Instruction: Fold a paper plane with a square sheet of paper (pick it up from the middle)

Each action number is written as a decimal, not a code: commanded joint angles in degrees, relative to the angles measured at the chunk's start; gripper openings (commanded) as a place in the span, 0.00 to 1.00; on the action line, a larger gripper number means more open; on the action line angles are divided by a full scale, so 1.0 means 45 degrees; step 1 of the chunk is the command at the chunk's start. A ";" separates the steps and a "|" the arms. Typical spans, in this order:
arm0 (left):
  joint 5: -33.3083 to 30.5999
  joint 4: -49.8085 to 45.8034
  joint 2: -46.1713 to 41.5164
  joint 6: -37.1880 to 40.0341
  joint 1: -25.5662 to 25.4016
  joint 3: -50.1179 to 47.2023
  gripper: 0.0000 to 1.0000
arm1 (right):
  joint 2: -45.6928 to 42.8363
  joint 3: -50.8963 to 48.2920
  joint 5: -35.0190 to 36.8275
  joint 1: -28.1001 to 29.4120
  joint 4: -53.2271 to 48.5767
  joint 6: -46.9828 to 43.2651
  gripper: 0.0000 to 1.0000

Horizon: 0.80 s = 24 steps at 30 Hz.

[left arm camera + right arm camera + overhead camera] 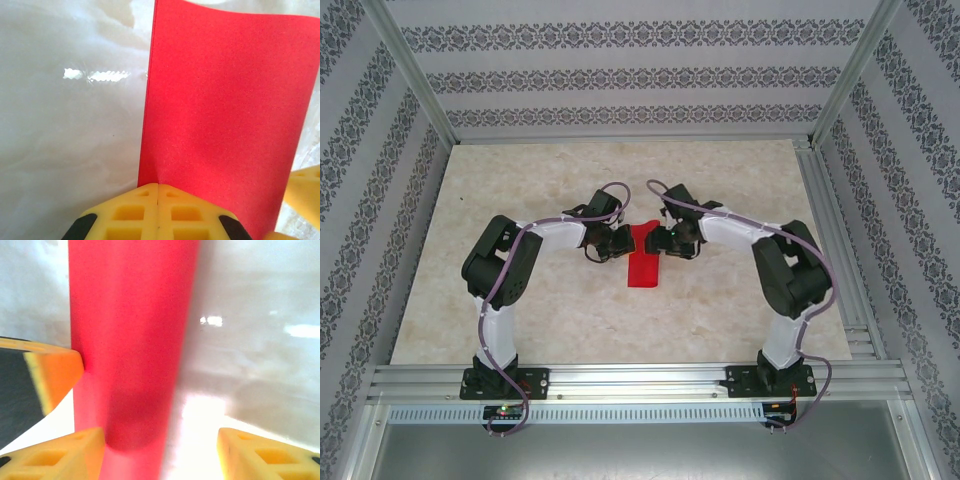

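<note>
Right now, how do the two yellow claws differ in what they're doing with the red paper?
Jaws: the left gripper has its jaws pressed together, while the right gripper has its jaws apart. Grip: the left gripper pinches the red paper at its edge, while the right gripper only straddles it without clamping. Both have yellow fingers.

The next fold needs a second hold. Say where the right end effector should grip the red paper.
Probably its right edge, from the right: the red paper is a narrow folded strip, the left end effector is shut on its left edge, and the right end effector stands open there.
</note>
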 commanded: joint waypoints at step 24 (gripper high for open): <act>-0.1407 -0.1407 0.0673 0.0404 -0.0033 -0.0385 0.04 | 0.0757 -0.2127 -0.2093 -0.0431 0.3147 0.1225 0.18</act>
